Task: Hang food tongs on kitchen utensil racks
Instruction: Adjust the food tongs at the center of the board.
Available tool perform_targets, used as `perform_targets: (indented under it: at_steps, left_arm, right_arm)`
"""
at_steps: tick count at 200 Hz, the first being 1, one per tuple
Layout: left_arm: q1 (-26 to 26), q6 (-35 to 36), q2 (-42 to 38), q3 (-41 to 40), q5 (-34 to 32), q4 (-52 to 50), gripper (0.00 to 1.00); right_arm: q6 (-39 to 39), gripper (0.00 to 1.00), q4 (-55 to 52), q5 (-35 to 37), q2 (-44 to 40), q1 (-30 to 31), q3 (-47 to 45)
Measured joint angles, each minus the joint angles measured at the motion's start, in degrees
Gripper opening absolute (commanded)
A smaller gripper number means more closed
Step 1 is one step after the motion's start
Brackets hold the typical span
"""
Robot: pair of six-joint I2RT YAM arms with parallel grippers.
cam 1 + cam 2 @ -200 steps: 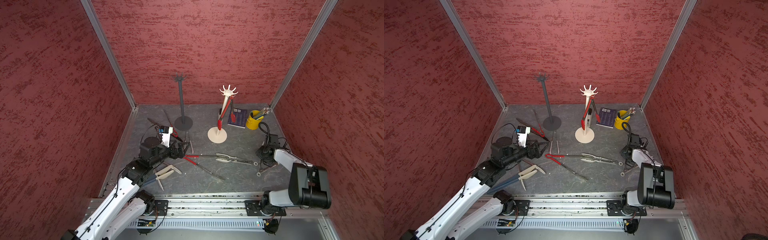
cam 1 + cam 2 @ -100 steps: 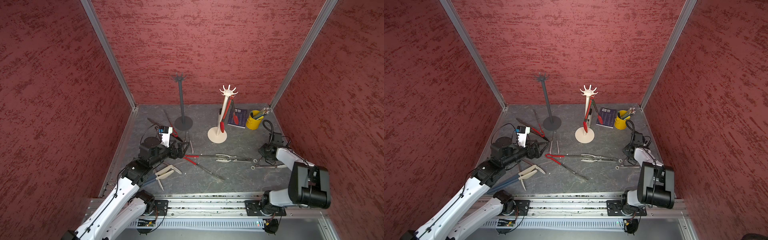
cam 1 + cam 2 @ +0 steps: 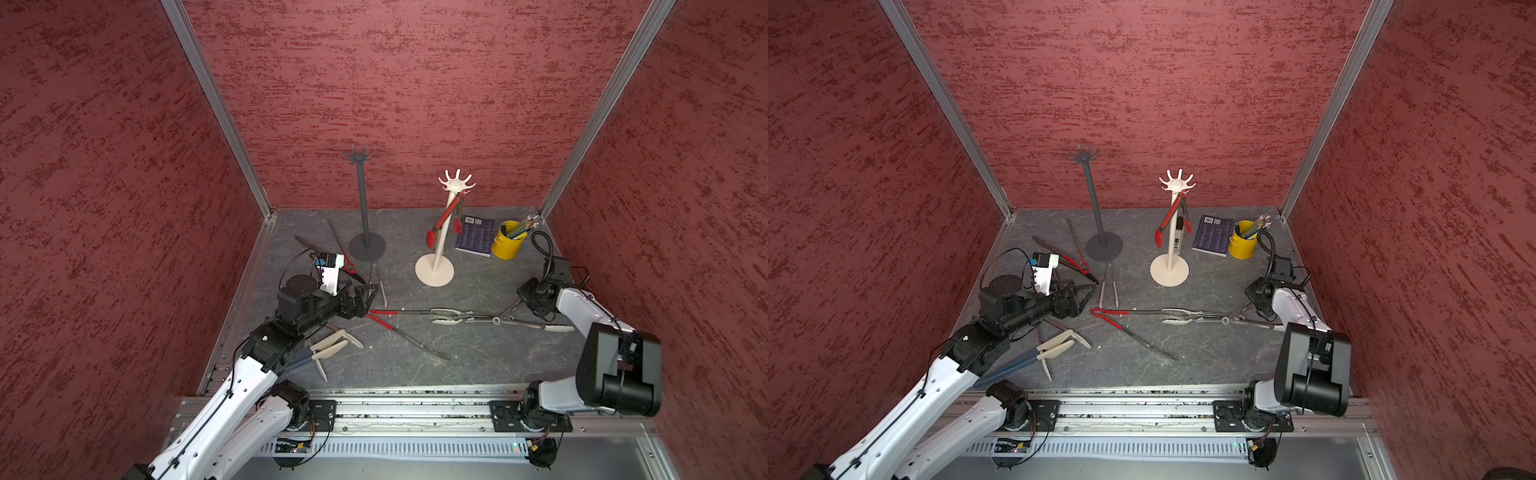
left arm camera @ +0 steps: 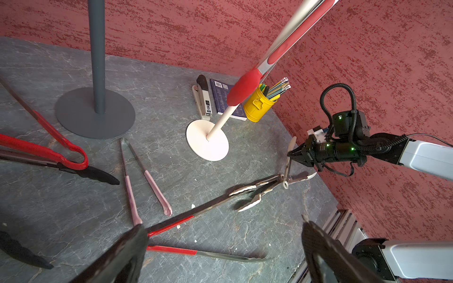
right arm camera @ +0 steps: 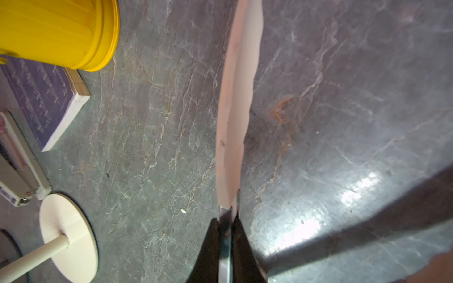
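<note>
Right wrist view: my right gripper [image 5: 226,232] is clamped on one metal arm of the cream-tipped tongs [image 5: 236,110], above the grey table [image 5: 343,98]. In both top views these tongs sit right of centre, their other arm lying on the table. My left gripper [image 3: 369,296] is spread wide at centre left. Red tongs [image 3: 432,238] hang on the cream rack [image 3: 434,270]. Toward the upper right, the yellow cup [image 3: 505,249] holds pencils [image 3: 523,225].

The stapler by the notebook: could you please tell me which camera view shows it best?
The left wrist view: the stapler lies whole and unobstructed there. In a top view the cream-white rack partly covers it with its pole; the right wrist view crops it at the picture's edge.
</note>
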Motion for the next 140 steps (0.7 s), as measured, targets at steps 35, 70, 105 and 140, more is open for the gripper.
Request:
perform_targets:
  at_steps: [35,70,105,140]
  left_arm:
    - [0.1,0.0,0.5,-0.2,0.4,0.0,1.0]
    - [0.2,0.0,0.7,-0.2,0.9,0.0,1.0]
    - [0.2,0.0,0.7,-0.2,1.3,0.0,1.0]
    - [0.2,0.0,0.7,-0.2,1.3,0.0,1.0]
  right_arm:
    - [5.4,0.01,1.9,-3.5,0.0,-3.1,0.0]
    - [13.4,0.02,6.0,-5.2,0.0,-6.5,-0.3]
    - [21.9,0.01,9.8,-4.8,0.0,-8.8,-1.5]
    - [30.3,0.01,13.7,-2.4,-0.3,-9.4,-5.0]
